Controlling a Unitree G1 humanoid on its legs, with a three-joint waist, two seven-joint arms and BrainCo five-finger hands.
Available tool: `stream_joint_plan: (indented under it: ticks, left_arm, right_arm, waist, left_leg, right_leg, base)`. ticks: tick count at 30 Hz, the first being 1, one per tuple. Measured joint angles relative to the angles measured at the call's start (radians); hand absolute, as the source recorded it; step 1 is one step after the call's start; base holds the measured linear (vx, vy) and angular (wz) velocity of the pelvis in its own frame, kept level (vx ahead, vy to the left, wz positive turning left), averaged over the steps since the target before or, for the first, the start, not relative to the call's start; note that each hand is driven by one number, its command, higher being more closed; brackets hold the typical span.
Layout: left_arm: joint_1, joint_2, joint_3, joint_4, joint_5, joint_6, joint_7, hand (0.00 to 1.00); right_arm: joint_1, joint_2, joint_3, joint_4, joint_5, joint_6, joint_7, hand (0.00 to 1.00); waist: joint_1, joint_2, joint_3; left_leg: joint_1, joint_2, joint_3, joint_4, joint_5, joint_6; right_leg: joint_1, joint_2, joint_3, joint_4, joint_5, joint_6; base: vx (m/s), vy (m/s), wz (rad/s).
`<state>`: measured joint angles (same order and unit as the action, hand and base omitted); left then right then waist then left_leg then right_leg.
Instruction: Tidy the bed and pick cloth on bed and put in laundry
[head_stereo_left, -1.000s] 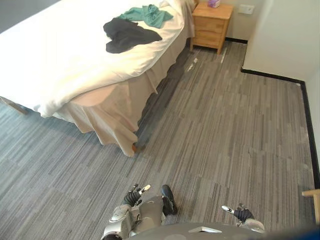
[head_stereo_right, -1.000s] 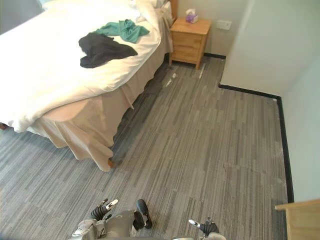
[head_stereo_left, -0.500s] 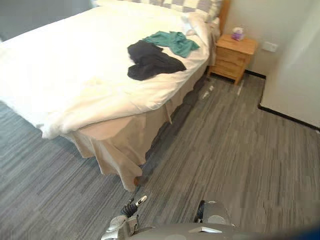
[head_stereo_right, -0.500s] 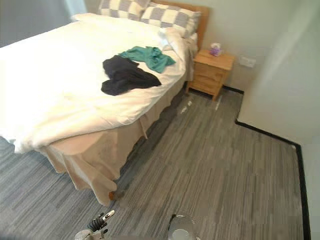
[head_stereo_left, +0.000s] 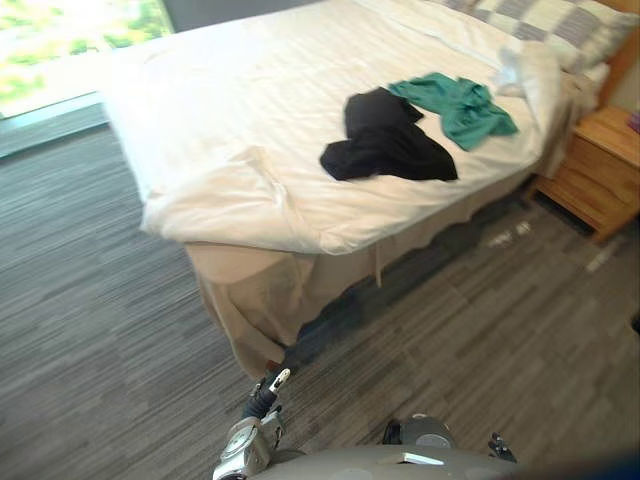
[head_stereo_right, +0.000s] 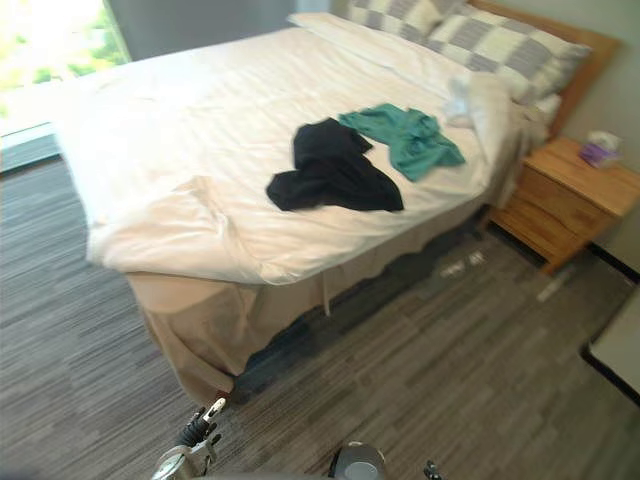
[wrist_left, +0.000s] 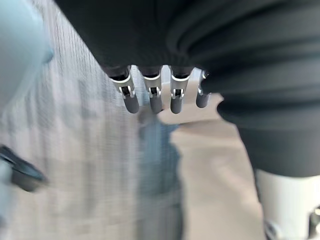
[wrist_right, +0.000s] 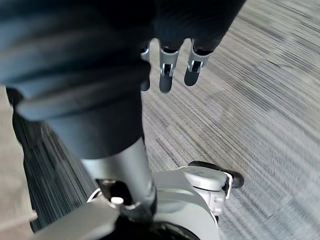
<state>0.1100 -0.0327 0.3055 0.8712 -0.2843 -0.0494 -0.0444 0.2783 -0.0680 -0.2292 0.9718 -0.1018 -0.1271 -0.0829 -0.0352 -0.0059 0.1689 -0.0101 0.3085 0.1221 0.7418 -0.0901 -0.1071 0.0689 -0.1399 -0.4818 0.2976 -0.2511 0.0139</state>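
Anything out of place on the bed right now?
Yes: a black cloth and a green cloth lie crumpled on the white duvet, side by side near the pillows. The duvet's near corner is rumpled.

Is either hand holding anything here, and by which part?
Nothing is held. Left hand and right hand hang open over the floor; black cloth and green cloth lie on the bed.
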Motion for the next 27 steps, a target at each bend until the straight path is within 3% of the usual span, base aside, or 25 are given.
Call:
stream_joint_plan:
  ticks: [3, 5, 7, 8, 11, 14, 17, 18, 19, 20, 21, 23, 25, 27]
  left_arm:
    - [0.003, -0.003, 0.008, -0.015, -0.003, 0.002, 0.000, 0.00]
    - [0.001, -0.009, 0.007, -0.014, -0.010, 0.005, -0.001, 0.00]
    - [0.004, -0.006, 0.007, 0.003, -0.010, 0.017, -0.009, 0.00]
    - [0.000, 0.006, -0.003, 0.019, -0.009, 0.024, -0.025, 0.00]
    - [0.006, 0.037, -0.031, 0.022, -0.001, 0.040, -0.047, 0.00]
    - [0.034, 0.067, -0.057, 0.043, -0.002, 0.052, -0.066, 0.00]
    - [0.033, 0.094, -0.128, 0.064, 0.000, 0.104, -0.061, 0.00]
    - [0.017, 0.089, -0.142, 0.070, 0.000, 0.120, -0.057, 0.00]
    - [0.010, 0.089, -0.143, 0.084, 0.000, 0.126, -0.056, 0.00]
    - [0.008, 0.104, -0.145, 0.100, -0.001, 0.134, -0.055, 0.00]
    - [-0.002, 0.129, -0.147, 0.109, -0.002, 0.134, -0.058, 0.00]
    - [-0.005, 0.120, -0.146, 0.137, -0.006, 0.133, -0.050, 0.00]
    - [-0.007, 0.096, -0.148, 0.133, 0.000, 0.125, -0.028, 0.00]
    - [-0.007, 0.081, -0.161, 0.135, -0.001, 0.121, 0.007, 0.00]
  right_arm:
    - [-0.001, -0.023, 0.005, 0.001, -0.001, 0.050, 0.008, 0.00]
    - [-0.001, -0.037, -0.002, 0.008, -0.003, 0.073, 0.020, 0.00]
    - [-0.005, -0.030, -0.022, 0.019, -0.005, 0.082, 0.033, 0.00]
    - [-0.016, -0.025, -0.040, 0.035, -0.007, 0.082, 0.036, 0.00]
    - [-0.037, -0.011, -0.039, 0.080, -0.012, 0.089, 0.031, 0.00]
    - [-0.035, -0.010, -0.038, 0.112, -0.011, 0.090, 0.023, 0.00]
    - [-0.039, -0.015, -0.045, 0.109, 0.011, 0.085, 0.018, 0.00]
    - [-0.043, -0.022, -0.060, 0.100, 0.020, 0.078, 0.017, 0.00]
    - [-0.047, -0.025, -0.057, 0.101, 0.020, 0.078, 0.019, 0.00]
    - [-0.046, -0.013, -0.054, 0.102, 0.019, 0.077, 0.021, 0.00]
    - [-0.050, 0.004, -0.059, 0.107, 0.021, 0.074, 0.021, 0.00]
    - [-0.057, -0.005, -0.054, 0.115, 0.022, 0.073, 0.013, 0.00]
    - [-0.087, -0.037, -0.032, 0.110, 0.043, 0.073, 0.026, 0.00]
    - [-0.114, -0.048, 0.012, 0.093, 0.061, 0.078, 0.048, 0.00]
  waist:
    - [0.008, 0.010, 0.002]
    - [0.031, 0.020, -0.001]
    - [0.030, 0.026, -0.020]
    - [0.025, 0.010, -0.027]
    - [0.043, -0.023, -0.038]
    - [0.051, -0.042, -0.057]
    - [0.031, -0.031, -0.060]
    - [0.019, 0.006, -0.055]
    - [0.018, 0.011, -0.051]
    - [0.028, -0.008, -0.052]
    - [0.028, -0.044, -0.049]
    - [0.026, -0.033, -0.055]
    - [0.028, 0.006, -0.039]
    - [0.025, 0.025, -0.039]
  left_leg:
    - [-0.091, 0.035, 0.185, 0.116, -0.044, 0.011]
    - [-0.098, 0.013, 0.321, -0.012, -0.058, 0.021]
    - [-0.062, -0.043, 0.399, -0.198, -0.063, 0.082]
    - [-0.010, -0.100, 0.405, -0.340, -0.057, 0.100]
    - [0.072, -0.185, 0.391, -0.595, 0.005, 0.092]
    - [0.140, -0.223, 0.375, -0.707, 0.068, 0.091]
    - [0.156, -0.210, 0.306, -0.722, 0.078, 0.093]
    - [0.157, -0.169, 0.280, -0.723, 0.079, 0.093]
    - [0.160, -0.151, 0.273, -0.723, 0.085, 0.084]
    - [0.169, -0.155, 0.268, -0.737, 0.100, 0.066]
    - [0.185, -0.182, 0.252, -0.766, 0.087, 0.044]
    - [0.223, -0.178, 0.249, -0.834, 0.118, 0.021]
    - [0.223, -0.171, 0.252, -0.844, 0.129, 0.014]
    - [0.222, -0.163, 0.254, -0.845, 0.135, 0.011]
  right_leg:
    - [0.132, 0.001, -0.087, -0.089, 0.009, 0.015]
    - [0.167, -0.002, -0.111, -0.124, 0.021, 0.030]
    - [0.181, -0.002, -0.124, -0.125, 0.033, 0.048]
    - [0.174, -0.010, -0.121, -0.125, 0.055, 0.057]
    - [0.167, -0.027, -0.114, -0.107, 0.079, 0.059]
    - [0.192, -0.039, -0.107, -0.090, 0.101, 0.063]
    - [0.158, -0.054, -0.081, 0.091, 0.109, 0.050]
    - [0.096, -0.041, -0.027, 0.168, 0.042, 0.033]
    - [0.097, -0.013, -0.003, 0.086, -0.011, 0.045]
    - [0.117, 0.007, 0.009, -0.132, 0.062, 0.033]
    - [0.088, -0.026, 0.026, -0.170, 0.172, 0.050]
    - [0.099, -0.014, 0.032, -0.180, 0.148, 0.054]
    - [0.100, -0.001, 0.032, -0.199, 0.145, 0.057]
    - [0.100, 0.010, 0.036, -0.213, 0.146, 0.058]
  base:
    - [0.16, -0.132, 0.72]
    - [0.17, 0.010, 0.32]
    - [0.22, 0.064, 0.58]
    - [0.19, 0.067, 0.74]
    - [0.18, 0.095, 0.73]
    - [0.15, -0.063, 0.41]
    - [0.13, -0.165, 0.59]
    - [0.09, -0.198, 0.61]
    - [0.08, -0.242, 0.47]
    - [0.03, -0.193, 0.32]
    - [0.03, -0.238, 0.32]
    - [0.04, -0.210, 0.09]
    - [-0.07, -0.101, -0.15]
    - [-0.13, -0.073, -0.11]
